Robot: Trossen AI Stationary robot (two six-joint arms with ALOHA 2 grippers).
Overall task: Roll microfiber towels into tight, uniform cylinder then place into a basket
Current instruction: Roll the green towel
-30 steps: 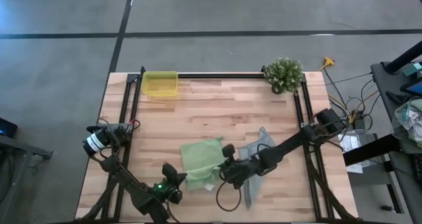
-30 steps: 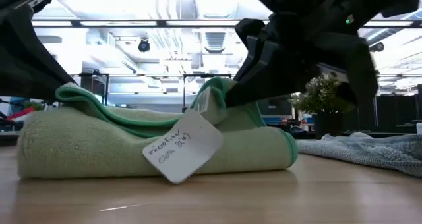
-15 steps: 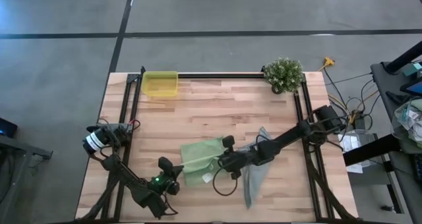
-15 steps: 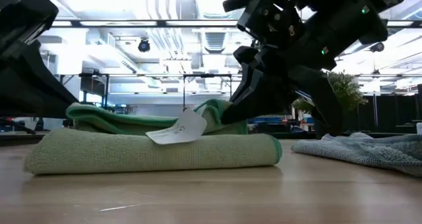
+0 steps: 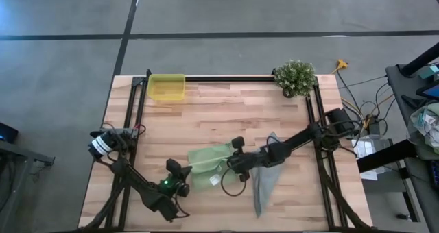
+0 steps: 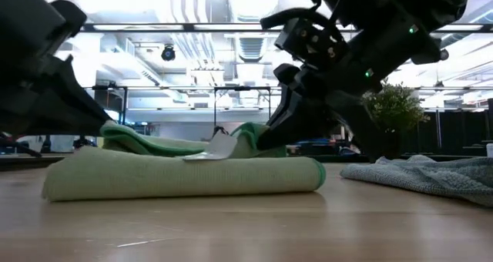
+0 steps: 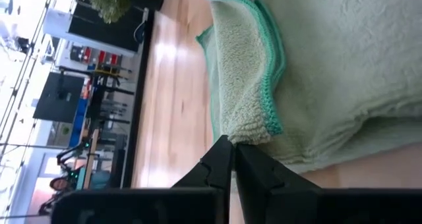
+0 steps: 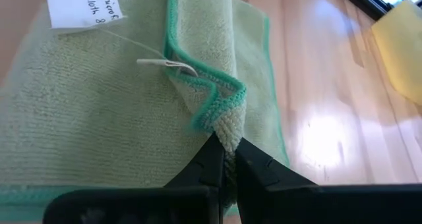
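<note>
**Both grippers pinch the green towel's edge for the roll**

Wooden planks form the work surface (image 5: 226,116), bounded by a black rail frame, with an open hall of ceiling lights behind it in the low view. Near the front edge we find the light green microfiber towel (image 5: 208,166) lying partly folded. The left gripper (image 5: 180,181) is closed on the towel's left corner, and the right gripper (image 5: 233,166) is closed on a bunched fold of its right hemmed edge. We judge that the two pinches hold opposite ends of one edge level, so that the fold can turn over evenly and the roll comes out uniform. In the right wrist view the fingers (image 8: 212,163) clamp the teal-stitched hem where it gathers, and a white handwritten tag (image 8: 83,8) lies flat on the towel.

The grey-blue towel (image 5: 264,178) lies crumpled just right of the green one, partly under the right arm. The yellow basket (image 5: 167,88) stands at the far left corner, well apart from both towels, with nothing visible inside. A potted plant (image 5: 295,77) stands at the far right corner.

We cannot tell how many layers the fold has. The tag's writing is cut off, and the right arm hides part of the grey-blue towel.
</note>
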